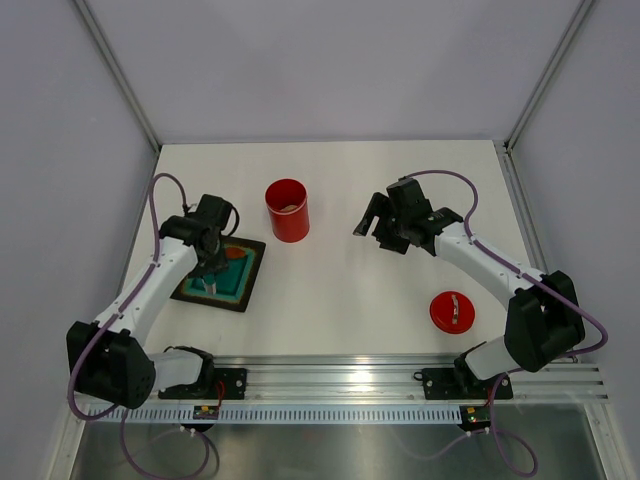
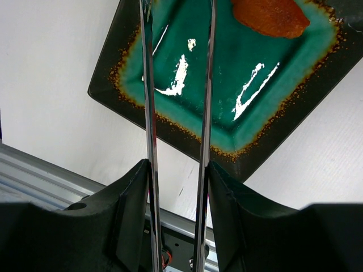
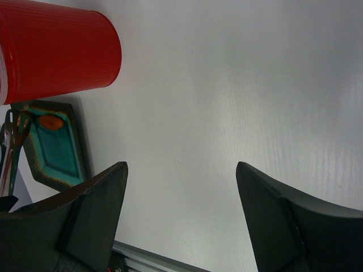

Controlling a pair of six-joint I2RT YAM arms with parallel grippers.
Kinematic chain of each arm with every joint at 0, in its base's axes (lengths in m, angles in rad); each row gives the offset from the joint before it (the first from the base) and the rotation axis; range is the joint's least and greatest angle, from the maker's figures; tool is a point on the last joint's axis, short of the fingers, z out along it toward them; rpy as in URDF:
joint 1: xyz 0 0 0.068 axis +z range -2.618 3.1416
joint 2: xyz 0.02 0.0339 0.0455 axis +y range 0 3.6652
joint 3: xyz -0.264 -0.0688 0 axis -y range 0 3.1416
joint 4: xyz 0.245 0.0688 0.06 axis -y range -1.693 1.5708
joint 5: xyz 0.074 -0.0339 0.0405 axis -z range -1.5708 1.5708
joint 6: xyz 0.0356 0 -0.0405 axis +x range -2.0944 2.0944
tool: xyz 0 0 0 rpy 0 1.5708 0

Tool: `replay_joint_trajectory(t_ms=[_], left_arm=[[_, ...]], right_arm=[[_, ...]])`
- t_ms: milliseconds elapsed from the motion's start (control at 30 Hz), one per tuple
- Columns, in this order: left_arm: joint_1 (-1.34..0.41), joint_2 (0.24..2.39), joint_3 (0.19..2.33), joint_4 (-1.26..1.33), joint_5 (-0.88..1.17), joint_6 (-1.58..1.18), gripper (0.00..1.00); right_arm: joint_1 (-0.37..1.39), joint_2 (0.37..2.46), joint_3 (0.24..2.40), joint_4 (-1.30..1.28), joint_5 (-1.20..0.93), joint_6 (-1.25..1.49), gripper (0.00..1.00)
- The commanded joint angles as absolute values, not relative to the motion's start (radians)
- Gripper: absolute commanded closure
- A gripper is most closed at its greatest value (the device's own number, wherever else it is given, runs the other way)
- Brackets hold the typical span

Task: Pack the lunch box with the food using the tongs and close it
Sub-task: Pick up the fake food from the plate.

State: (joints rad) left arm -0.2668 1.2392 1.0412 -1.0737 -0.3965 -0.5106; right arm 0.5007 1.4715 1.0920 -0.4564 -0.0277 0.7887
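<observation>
**A:** What has the left hand (image 2: pixel 177 170) got?

**B:** It is clamped on the tongs (image 2: pixel 149 113), with one finger pressing outside each strip. The strips are apart, not squeezed together. Their tips run off the top of the wrist view, so I cannot tell what they touch.

**A:** What's under them?

**B:** The tray (image 2: pixel 105 90), which is teal inside. An orange piece (image 2: pixel 269 16) lies at one corner, cut off by the frame edge. From above, the hand covers much of the tray and the tongs barely show. The orange shows just beside the hand.

**A:** And the right hand (image 3: pixel 181 168)?

**B:** Its fingers are wide apart with nothing between them, over the bench (image 3: pixel 238 85). Its camera catches the box (image 3: pixel 57 51) side on, with the tray small at the left edge.

**A:** What's inside the box?

**B:** Only the top view looks in. The box stands upright and open at mid-bench, right of the tray. There is a pale bit (image 1: pixel 289 206) inside, too small to name. The lid (image 1: pixel 452 312) lies flat near the right arm's base, well apart from the box, with its handle up.
</observation>
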Motion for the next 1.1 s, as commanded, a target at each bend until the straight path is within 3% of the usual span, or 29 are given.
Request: replay_joint_trajectory(t_ms=[0,233,533,1067], left_arm=[[-0.264,1.258,1.081,-1.035,-0.443,-0.520,0.54],[-0.262,1.267,1.108,-1.038,-0.439,-0.517,0.56],[-0.264,1.233,1.134,-1.063,-0.414,-0.511,0.77],[-0.275,1.115,1.229,-1.121,-0.284,-0.445,0.94]], right_arm=[[0.497,1.470,1.101,-0.422,-0.031,0.785,0.15],[0.499,1.471,1.101,-0.422,-0.029,0.785,0.15],[0.497,1.479,1.108,-0.417,-0.031,0.787,0.15],[0.497,1.473,1.106,-0.416,-0.032,0.795,0.15]])
